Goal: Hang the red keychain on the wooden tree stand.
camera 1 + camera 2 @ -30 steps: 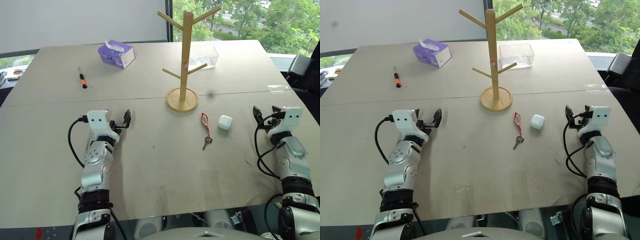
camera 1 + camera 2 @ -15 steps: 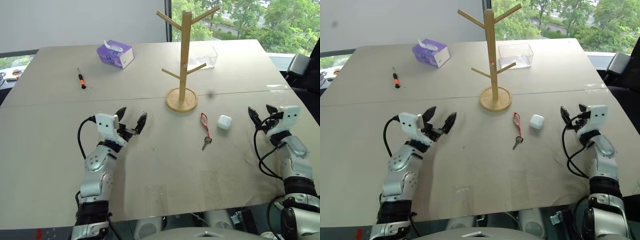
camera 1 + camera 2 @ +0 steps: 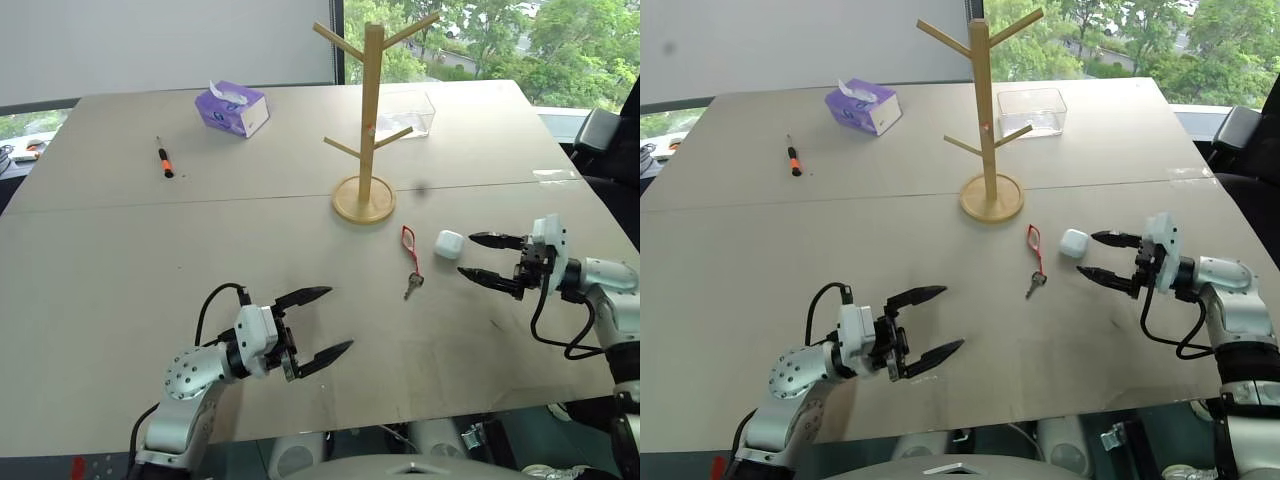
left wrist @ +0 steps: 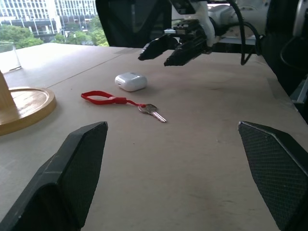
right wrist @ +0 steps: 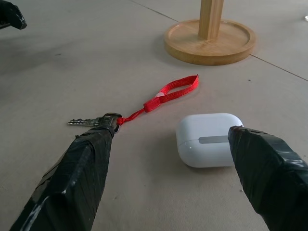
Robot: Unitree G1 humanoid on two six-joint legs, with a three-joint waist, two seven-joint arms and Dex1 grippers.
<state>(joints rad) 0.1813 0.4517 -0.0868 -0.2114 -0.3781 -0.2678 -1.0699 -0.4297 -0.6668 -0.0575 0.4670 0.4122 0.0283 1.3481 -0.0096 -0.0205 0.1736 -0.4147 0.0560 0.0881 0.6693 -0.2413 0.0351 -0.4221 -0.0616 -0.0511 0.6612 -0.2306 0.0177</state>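
Trees and daylight fill the window behind a wide beige table [image 3: 120, 300], which carries everything in play. Using the wooden tree stand [image 3: 368, 120] as the landmark: it rises upright near the table's middle, its pegs bare. Behind it sits a clear plastic box [image 3: 408, 112]; well off to its left at the far side lie a purple tissue pack [image 3: 232, 108] and a black-and-orange screwdriver [image 3: 163, 157].

Compared with a second ago, both arms have swung inward. The left gripper [image 3: 312, 322], which then pointed toward the far side of the table left of the stand, now lies low near the table's front edge, aimed across toward the right, fingers spread wide and empty. The right gripper [image 3: 480, 258] has turned from pointing away to aiming left, toward the space in front of the stand's base, its fingers likewise wide apart and holding nothing.

The red keychain [image 3: 411, 260] has not moved: it lies flat just in front and slightly right of the stand's base, strap loop toward the stand, key toward the robot. A small white case [image 3: 449, 245] sits just beside it, between keychain and right gripper. My judgement: the right gripper is lining up for the pickup, and the case is its target.

No writing is legible anywhere.
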